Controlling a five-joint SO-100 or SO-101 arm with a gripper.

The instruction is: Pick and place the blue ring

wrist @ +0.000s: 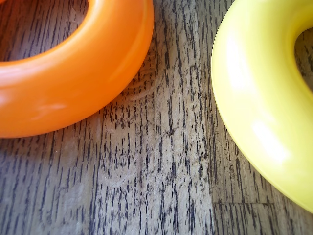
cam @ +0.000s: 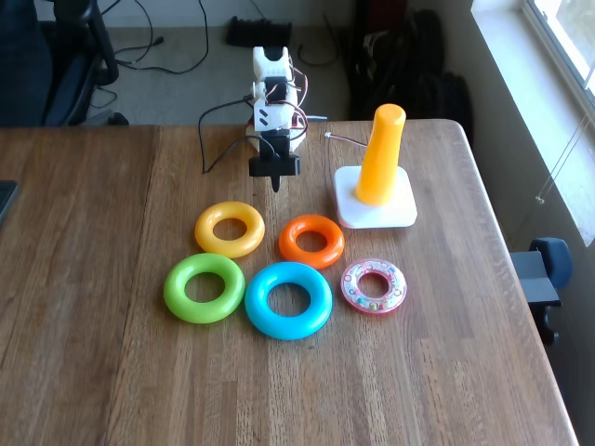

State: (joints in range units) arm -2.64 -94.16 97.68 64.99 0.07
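The blue ring [cam: 288,324] lies flat on the wooden table [cam: 93,279], in the front row between a green ring [cam: 204,314] and a small pink transparent ring [cam: 353,288]. My gripper [cam: 276,184] hangs tip-down at the back of the table, folded close to the arm's base. Its dark fingers look pressed together with nothing between them. It stands well behind the blue ring, beyond the yellow ring [cam: 230,249] and orange ring [cam: 311,260]. Close below the camera in the wrist view are the orange ring [wrist: 73,88] and the yellow ring [wrist: 254,98].
An orange cone peg [cam: 383,153] on a white square base [cam: 376,216] stands right of the gripper in the fixed view. Cables trail off the table's far edge behind the arm. Bare wood [wrist: 156,186] lies between the two rings in the wrist view.
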